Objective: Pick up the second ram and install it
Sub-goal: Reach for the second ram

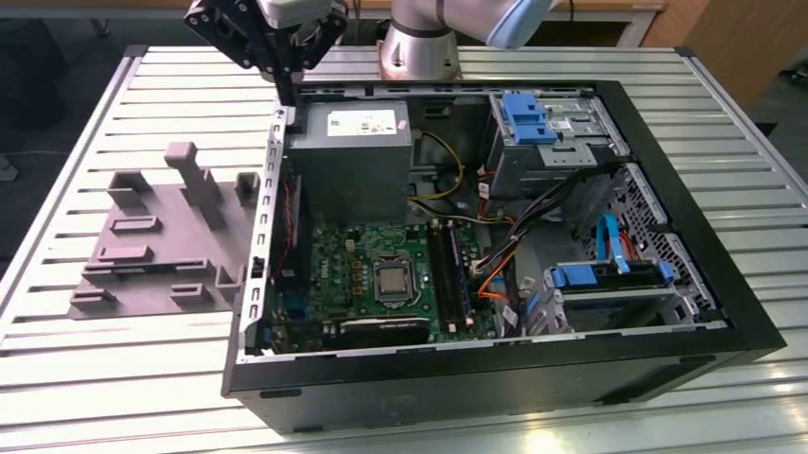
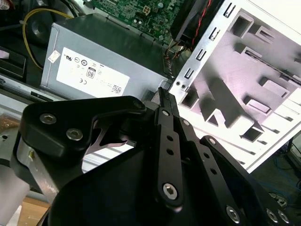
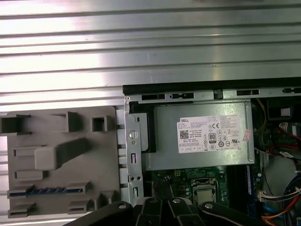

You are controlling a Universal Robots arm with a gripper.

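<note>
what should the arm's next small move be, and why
Probably shift the end effector sideways toward the grey holder. It hangs over a corner of the case beside the silver power supply, while what looks like the second ram lies untouched in a holder slot in the first wrist view.

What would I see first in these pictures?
A big open computer case sits in the middle of the table, with its green board and silver box showing. The robot's gripper hangs by its far corner, and a grey plastic holder lies to the exterior view's left.
</note>
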